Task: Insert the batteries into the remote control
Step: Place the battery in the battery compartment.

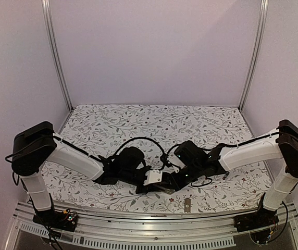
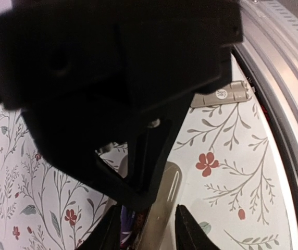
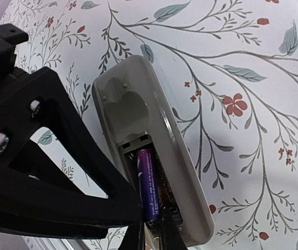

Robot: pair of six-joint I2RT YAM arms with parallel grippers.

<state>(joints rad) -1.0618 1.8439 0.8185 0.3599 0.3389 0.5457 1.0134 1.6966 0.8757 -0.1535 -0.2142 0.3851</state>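
The remote control (image 3: 138,114) lies grey-beige back up with its battery bay open; it also shows in the top view (image 1: 154,178). A dark purple battery (image 3: 148,182) lies in the bay's left slot. A dark reddish shape fills the slot beside it; I cannot tell if it is the second battery. My right gripper (image 3: 154,233) has its narrow fingers closed round the near end of the purple battery. My left gripper (image 2: 146,229) is part open at the remote's battery bay, not holding the remote.
A small flat grey cover piece (image 2: 222,95) lies on the flowered cloth near the metal front rail (image 2: 279,78); it also shows in the top view (image 1: 187,204). Both arms meet at the front centre, and the right gripper's black body blocks much of the left wrist view.
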